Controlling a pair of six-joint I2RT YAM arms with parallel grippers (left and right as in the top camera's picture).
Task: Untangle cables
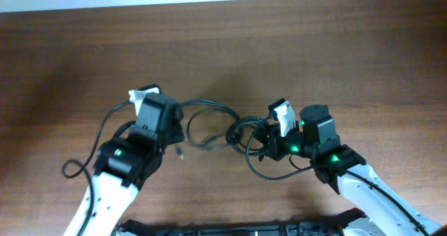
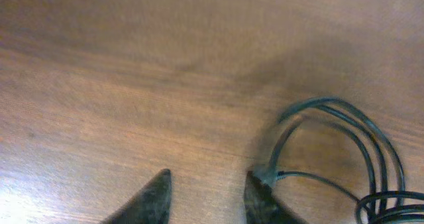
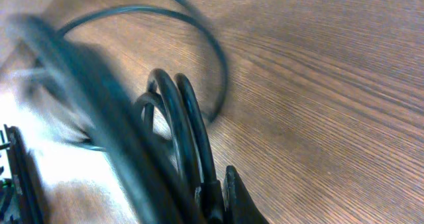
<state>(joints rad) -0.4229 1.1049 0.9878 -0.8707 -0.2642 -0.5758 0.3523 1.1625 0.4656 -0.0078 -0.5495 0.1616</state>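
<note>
Thin black cables (image 1: 209, 105) hang looped above the wooden table between my two arms, with a tighter coil (image 1: 241, 130) towards the right. My left gripper (image 1: 176, 133) is open and empty just left of the loops. In the left wrist view its fingers (image 2: 209, 187) stand apart over bare wood. A small plug end (image 2: 268, 176) rests against the outside of the right finger, and its cord (image 2: 371, 138) curves away. My right gripper (image 1: 260, 142) sits in the coil. In the right wrist view it (image 3: 215, 194) is closed on a black cable strand (image 3: 189, 128), and the other finger is hidden behind cables.
A thicker black arm wire (image 1: 78, 165) loops out at the left of the left arm. The table's far edge (image 1: 223, 0) runs along the top. A dark base (image 1: 244, 229) lies at the near edge. A small plug (image 1: 180, 152) lies by the left gripper.
</note>
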